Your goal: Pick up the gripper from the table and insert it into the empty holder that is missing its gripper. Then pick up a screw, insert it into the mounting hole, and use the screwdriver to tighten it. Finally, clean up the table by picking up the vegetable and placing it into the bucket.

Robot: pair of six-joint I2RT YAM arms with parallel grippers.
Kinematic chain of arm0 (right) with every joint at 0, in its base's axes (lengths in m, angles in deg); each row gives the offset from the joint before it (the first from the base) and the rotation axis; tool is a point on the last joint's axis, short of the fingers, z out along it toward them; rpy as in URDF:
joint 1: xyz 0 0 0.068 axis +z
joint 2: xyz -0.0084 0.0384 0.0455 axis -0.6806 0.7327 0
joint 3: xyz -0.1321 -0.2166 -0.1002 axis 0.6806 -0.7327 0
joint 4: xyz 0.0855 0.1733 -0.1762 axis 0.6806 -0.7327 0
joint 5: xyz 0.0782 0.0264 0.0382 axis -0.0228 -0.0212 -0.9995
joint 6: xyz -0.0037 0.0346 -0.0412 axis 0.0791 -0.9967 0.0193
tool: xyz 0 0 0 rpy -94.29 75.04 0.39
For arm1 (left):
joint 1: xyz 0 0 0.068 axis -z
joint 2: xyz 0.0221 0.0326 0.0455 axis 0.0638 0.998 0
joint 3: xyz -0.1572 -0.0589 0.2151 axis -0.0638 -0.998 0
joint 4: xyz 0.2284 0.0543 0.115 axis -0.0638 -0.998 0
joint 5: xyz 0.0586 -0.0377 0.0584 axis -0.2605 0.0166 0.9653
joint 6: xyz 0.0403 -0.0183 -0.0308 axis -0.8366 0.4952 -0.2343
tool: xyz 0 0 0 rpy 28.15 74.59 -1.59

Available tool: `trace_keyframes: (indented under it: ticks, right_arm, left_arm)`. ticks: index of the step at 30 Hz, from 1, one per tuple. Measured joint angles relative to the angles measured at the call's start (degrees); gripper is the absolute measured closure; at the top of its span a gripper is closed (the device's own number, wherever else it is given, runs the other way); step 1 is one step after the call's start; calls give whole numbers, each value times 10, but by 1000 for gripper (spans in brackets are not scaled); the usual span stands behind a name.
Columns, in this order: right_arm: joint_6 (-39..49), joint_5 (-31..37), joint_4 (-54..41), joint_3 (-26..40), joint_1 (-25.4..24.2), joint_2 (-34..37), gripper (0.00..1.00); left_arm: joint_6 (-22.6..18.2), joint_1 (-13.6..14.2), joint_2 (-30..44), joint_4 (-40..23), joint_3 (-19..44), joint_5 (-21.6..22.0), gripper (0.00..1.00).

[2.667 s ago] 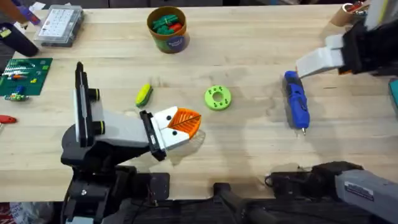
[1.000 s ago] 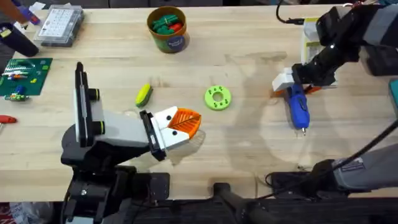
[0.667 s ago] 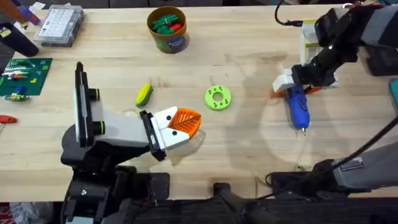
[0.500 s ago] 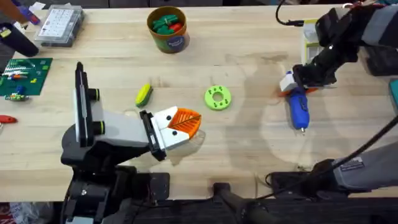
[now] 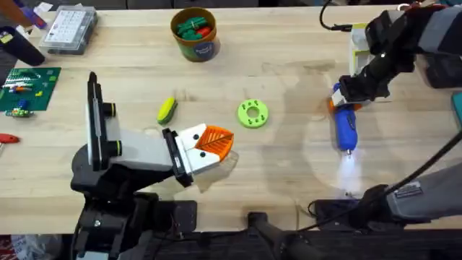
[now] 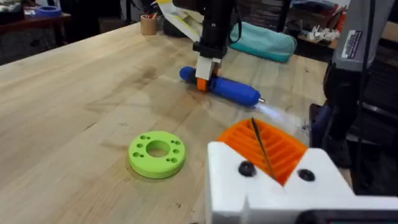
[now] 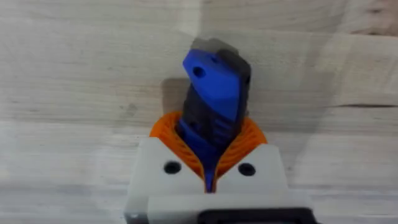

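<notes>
Now my right gripper (image 5: 345, 101) clamps the screwdriver (image 5: 346, 124) near its rear end, on the table's (image 5: 289, 166) right side, bit lit. My left gripper (image 5: 214, 144) rests with pads together. No lettering is readable on the bucket's (image 5: 195, 34) label.

My worktop (image 5: 289, 43) is pale wood in long glued planks, its grain running sideways under an even light. A faint bright glare (image 5: 349, 167) lies on the boards on the near side of my right pincer (image 5: 345, 102). Well beyond my left pincer (image 6: 267, 146), near the far edge of the wood, a teal cushion-like bundle (image 6: 264, 40) rests at the back, a small tan cup (image 6: 148, 23) stands near it, and dark cluttered shelving (image 6: 298, 18) rises in the dim room behind.
</notes>
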Motion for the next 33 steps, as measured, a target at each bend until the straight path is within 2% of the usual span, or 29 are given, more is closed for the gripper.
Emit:
trace_keyframes:
  ticks: [7, 14, 18, 21, 23, 27, 33]
  right_arm:
    - [-5, -9, -32, 20, 0, 0, 977]
    - [-15, -27, -35, 110, 18, -45, 977]
    - [-17, -34, -34, 203, 50, -86, 977]
    - [-17, -38, -34, 329, 106, -126, 977]
    - [-18, -40, -20, 381, 146, -137, 977]
    - [-32, -44, 33, 395, 193, -152, 977]
    - [-47, -79, 99, 395, 234, -180, 977]
  left_arm:
    - [0, 0, 0, 0, 0, 0, 997]
    - [0, 0, 0, 0, 0, 0, 997]
    - [0, 0, 0, 0, 0, 0, 997]
    - [0, 0, 0, 0, 0, 0, 997]
    - [0, 0, 0, 0, 0, 0, 997]
    - [0, 0, 0, 0, 0, 0, 997]
    - [0, 0, 0, 0, 0, 0, 997]
